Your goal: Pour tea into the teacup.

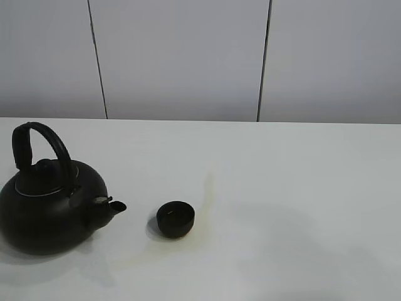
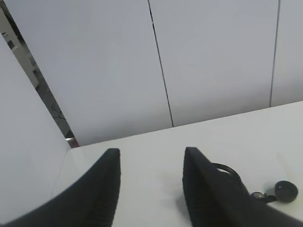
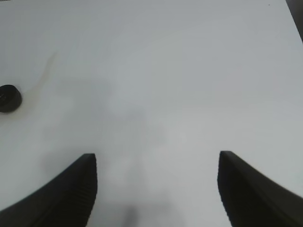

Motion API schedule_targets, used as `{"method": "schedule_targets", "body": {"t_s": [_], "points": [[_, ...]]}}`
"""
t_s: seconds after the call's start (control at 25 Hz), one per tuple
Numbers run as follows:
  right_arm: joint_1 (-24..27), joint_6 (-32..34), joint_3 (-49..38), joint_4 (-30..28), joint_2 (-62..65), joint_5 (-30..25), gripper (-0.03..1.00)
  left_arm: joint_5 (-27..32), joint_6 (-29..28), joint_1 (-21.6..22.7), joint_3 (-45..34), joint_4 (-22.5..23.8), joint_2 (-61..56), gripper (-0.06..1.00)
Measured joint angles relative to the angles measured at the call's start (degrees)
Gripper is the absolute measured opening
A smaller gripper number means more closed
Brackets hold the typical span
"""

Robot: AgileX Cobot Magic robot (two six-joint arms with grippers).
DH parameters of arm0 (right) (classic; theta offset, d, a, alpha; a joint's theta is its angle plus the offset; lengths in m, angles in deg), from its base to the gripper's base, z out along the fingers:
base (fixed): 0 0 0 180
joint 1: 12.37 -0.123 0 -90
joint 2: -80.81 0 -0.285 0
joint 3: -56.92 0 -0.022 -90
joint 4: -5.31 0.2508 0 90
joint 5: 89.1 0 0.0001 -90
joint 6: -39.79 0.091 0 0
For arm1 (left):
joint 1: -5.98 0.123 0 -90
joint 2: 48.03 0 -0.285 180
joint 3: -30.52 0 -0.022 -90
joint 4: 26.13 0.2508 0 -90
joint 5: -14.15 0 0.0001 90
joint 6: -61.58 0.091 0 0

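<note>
From the high camera I saw the kettle (image 1: 50, 210) sitting upright at the left side of the white table (image 1: 301, 207), its arched handle standing up over the lid and its short spout pointing right. The teacup (image 1: 175, 219) stood upright just right of the spout, near it but not touching, roughly in the middle of the table's near half. I could not make out whether anything was in the cup. A faint yellowish streak ran across the tabletop behind and beside the cup. Neither arm showed in that view.

On the left wrist camera, the left gripper (image 2: 151, 187) had its fingers (image 2: 106, 189) spread with bare table between them, pinching nothing. It looked toward the panelled wall (image 2: 213, 61), and past one finger I could see part of the kettle's handle (image 2: 227, 171) and the teacup (image 2: 287, 191), both well clear of the jaws.

On the right wrist camera, the right gripper (image 3: 157, 189) had its fingers (image 3: 80, 189) spread wide over bare tabletop, also holding nothing. The teacup (image 3: 8, 98) sat far off at the edge of that view, well apart from the gripper.
</note>
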Motion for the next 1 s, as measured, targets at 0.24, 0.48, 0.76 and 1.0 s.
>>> {"method": "schedule_targets", "body": {"t_s": [0.24, 0.48, 0.76, 1.0], "points": [[0.00, 0.00, 0.00, 0.00, 0.00, 0.00, 0.49, 0.88, -2.92, 0.00, -14.66, -1.27, -12.21, 0.31], [0.00, 0.00, 0.00, 0.00, 0.00, 0.00, 0.49, -0.81, -5.60, 0.00, -33.70, -2.24, -21.04, 0.31], [0.00, 0.00, 0.00, 0.00, 0.00, 0.00, 0.49, -6.42, -7.44, 0.00, -46.38, -2.72, -22.16, 0.31], [0.00, 0.00, 0.00, 0.00, 0.00, -0.06, 0.49, -9.59, -7.45, 0.00, -50.55, -2.84, -22.22, 0.31]]}}
